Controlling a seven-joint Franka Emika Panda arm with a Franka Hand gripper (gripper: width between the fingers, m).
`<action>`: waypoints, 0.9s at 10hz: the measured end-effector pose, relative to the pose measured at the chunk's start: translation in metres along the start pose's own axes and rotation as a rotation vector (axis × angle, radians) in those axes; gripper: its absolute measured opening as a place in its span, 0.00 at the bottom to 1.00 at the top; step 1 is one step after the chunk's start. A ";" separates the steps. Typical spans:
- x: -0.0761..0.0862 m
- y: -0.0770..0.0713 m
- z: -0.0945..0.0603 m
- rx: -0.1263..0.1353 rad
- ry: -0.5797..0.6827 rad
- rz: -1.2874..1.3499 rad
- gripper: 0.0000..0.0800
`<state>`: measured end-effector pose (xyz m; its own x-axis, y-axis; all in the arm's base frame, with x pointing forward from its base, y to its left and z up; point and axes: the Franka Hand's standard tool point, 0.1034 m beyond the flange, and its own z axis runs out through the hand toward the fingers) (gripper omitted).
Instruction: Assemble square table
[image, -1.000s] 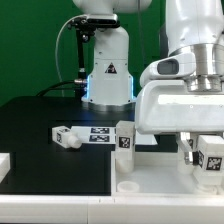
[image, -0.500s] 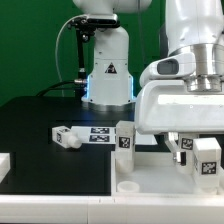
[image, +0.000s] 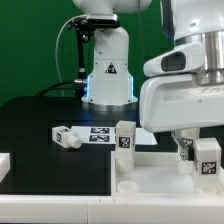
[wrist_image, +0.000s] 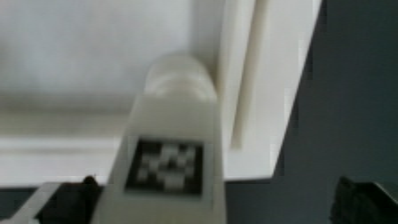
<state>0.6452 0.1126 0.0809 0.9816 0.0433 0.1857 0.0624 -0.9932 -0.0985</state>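
The white square tabletop (image: 128, 172) lies at the front, its raised rim (wrist_image: 267, 90) running past a corner. A white leg (image: 208, 158) with a tag stands upright in the tabletop's corner at the exterior view's right. In the wrist view this leg (wrist_image: 175, 140) rises between my fingers. My gripper (wrist_image: 217, 203) is open around it, one finger (wrist_image: 71, 198) close beside the leg and the other well apart. A second leg (image: 125, 137) stands upright at the tabletop's far rim. A third leg (image: 66, 136) lies on the black table.
The marker board (image: 100, 134) lies flat on the black table (image: 40, 120) behind the tabletop. A white block (image: 4, 165) sits at the exterior view's left edge. The robot base (image: 108, 70) stands at the back.
The jaws have spread wide and let go of the leg at the exterior view's right. The hand has lifted slightly; the leg stays standing in the corner.
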 end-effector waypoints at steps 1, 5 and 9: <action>-0.004 0.001 0.003 0.008 -0.085 0.002 0.81; -0.003 0.020 0.006 -0.004 -0.131 0.000 0.81; -0.004 0.020 0.007 -0.014 -0.130 0.132 0.49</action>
<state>0.6440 0.0929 0.0712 0.9962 -0.0745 0.0441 -0.0698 -0.9926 -0.0996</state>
